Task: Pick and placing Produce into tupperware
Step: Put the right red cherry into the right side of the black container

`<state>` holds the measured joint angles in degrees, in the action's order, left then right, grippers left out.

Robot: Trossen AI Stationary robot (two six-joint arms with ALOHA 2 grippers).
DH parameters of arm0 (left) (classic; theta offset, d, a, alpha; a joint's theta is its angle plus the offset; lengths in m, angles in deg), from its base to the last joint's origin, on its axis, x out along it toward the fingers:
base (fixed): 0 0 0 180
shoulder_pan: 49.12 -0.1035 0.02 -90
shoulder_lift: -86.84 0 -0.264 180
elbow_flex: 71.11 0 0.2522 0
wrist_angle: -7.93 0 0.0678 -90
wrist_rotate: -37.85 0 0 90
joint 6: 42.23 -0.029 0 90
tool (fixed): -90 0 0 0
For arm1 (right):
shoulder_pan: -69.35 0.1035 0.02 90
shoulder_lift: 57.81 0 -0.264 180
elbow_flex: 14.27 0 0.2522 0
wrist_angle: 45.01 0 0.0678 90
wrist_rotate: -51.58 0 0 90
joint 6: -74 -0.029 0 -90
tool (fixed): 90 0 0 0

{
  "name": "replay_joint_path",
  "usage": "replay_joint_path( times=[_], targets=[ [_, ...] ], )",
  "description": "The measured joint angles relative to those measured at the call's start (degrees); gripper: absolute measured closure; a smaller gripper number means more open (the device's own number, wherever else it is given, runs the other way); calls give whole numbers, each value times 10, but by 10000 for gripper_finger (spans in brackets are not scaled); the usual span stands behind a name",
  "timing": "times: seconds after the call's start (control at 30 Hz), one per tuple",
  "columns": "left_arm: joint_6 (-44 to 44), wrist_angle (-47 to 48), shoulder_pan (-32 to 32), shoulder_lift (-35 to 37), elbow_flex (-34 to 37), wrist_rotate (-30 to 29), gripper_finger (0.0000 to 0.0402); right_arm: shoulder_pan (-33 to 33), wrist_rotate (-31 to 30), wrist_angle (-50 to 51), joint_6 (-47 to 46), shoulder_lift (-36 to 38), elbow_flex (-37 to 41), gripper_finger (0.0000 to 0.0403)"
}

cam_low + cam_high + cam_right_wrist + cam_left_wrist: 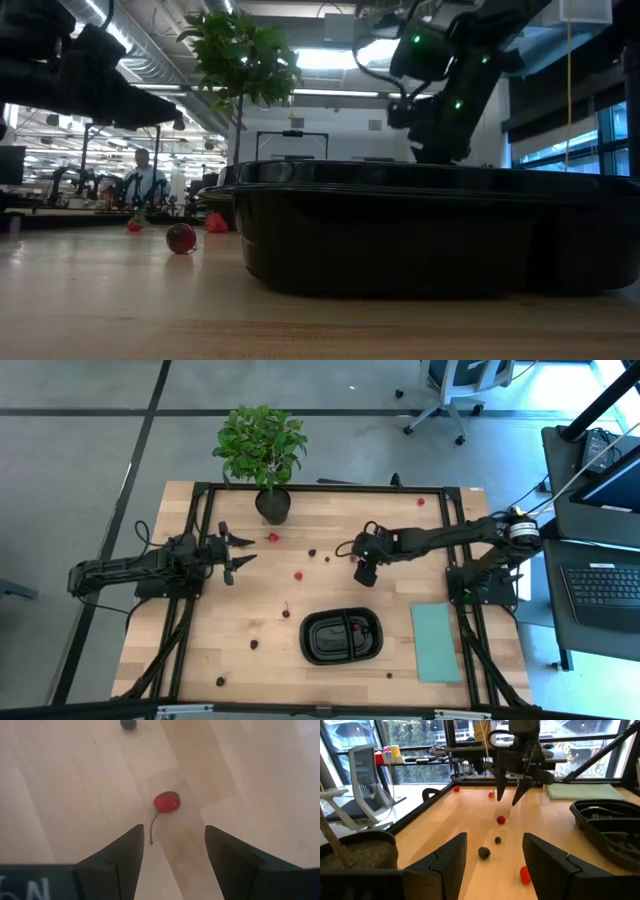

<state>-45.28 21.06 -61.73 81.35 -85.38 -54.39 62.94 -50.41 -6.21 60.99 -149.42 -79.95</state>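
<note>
L claw open | berries ahead | tupperware beside

Open-plan office: desks, swivel chair

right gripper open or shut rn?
Open. The right gripper points down with its two fingers clearly apart, nothing between them, above a red cherry lying on the table.
</note>
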Motion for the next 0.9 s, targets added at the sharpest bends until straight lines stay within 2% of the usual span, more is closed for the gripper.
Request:
replay_joint_path(
  times=[0.17,0.4,0.57,0.7,0.9],
  targets=[
    [0,0,0,-2,0,0,215,-14,31,-34,6,-38,0,191],
    [0,0,0,-2,0,0,215,-15,32,-43,14,-83,0,191],
    [0,0,0,-2,0,0,215,-16,44,-46,14,-90,-1,194],
    [0,0,0,-2,0,0,215,-17,55,-46,14,-89,-1,219],
    [0,0,0,-2,0,0,215,-17,68,-47,16,-90,-1,291]
  ],
)
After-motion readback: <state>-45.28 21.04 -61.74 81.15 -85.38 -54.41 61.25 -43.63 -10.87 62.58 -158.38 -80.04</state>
